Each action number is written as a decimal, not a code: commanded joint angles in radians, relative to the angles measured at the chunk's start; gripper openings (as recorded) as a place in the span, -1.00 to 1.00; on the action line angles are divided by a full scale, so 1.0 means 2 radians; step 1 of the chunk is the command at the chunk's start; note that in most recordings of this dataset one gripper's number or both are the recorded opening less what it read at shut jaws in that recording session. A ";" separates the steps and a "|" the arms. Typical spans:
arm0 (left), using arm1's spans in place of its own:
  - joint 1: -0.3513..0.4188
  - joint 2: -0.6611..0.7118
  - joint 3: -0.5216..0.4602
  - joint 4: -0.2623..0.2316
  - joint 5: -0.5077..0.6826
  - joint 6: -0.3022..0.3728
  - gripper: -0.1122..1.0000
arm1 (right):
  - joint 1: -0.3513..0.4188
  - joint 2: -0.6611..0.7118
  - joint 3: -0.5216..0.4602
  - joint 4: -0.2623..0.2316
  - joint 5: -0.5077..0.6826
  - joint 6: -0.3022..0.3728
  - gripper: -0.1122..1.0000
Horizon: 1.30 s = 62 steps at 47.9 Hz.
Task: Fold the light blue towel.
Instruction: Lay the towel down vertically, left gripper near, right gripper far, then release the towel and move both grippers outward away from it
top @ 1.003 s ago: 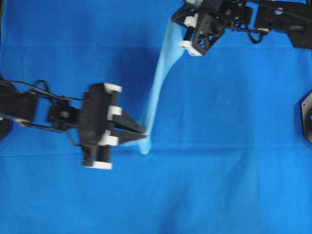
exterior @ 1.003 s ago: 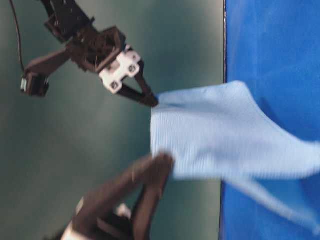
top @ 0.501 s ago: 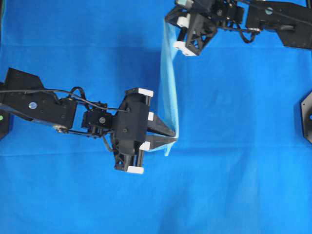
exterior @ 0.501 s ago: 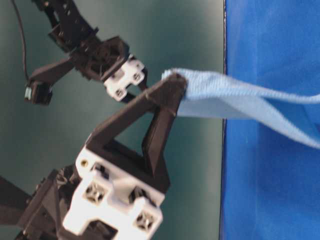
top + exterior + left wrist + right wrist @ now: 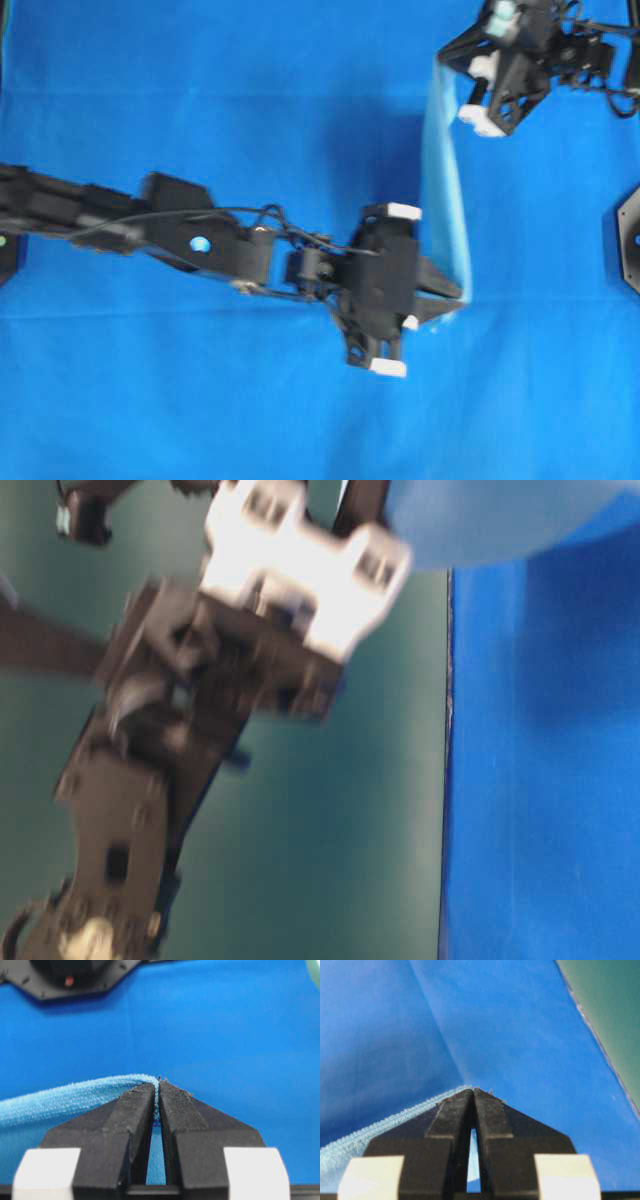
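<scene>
Both arms shifted right since half second ago, towel carried along. Left claw [image 5: 455,300] clamped on near corner of light blue towel [image 5: 445,190], right of centre. Towel stretched taut above blue table [image 5: 200,100]. Right claw [image 5: 447,62] clamped on far corner, top right.

Your table-level view is heavily motion-blurred: the left gripper [image 5: 305,550] fills it as a smear, its fingertips cut off by the top edge, and only a pale patch of the light blue towel [image 5: 480,520] shows there. In the overhead view the right gripper [image 5: 447,58] is cropped at the top edge. Both wrist views cut the towel off at the left edge and show the pinched cloth between the fingers [image 5: 135,1110].
</scene>
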<state>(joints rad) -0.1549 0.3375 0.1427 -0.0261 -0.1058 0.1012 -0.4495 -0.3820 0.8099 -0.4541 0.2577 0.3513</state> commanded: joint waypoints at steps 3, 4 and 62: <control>-0.007 0.009 -0.040 0.002 -0.007 0.008 -0.75 | -0.009 -0.019 0.002 -0.003 0.000 -0.002 -0.77; -0.007 0.011 -0.040 0.002 -0.007 0.008 -0.75 | -0.009 -0.018 0.003 -0.003 -0.001 -0.002 -0.77; -0.028 -0.091 0.244 -0.001 -0.140 -0.097 -0.75 | 0.027 0.223 -0.146 -0.003 -0.087 -0.003 -0.77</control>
<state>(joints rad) -0.1902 0.1841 0.6458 -0.0307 -0.3896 -0.0920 -0.3896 0.0798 0.5354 -0.4571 0.0890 0.3451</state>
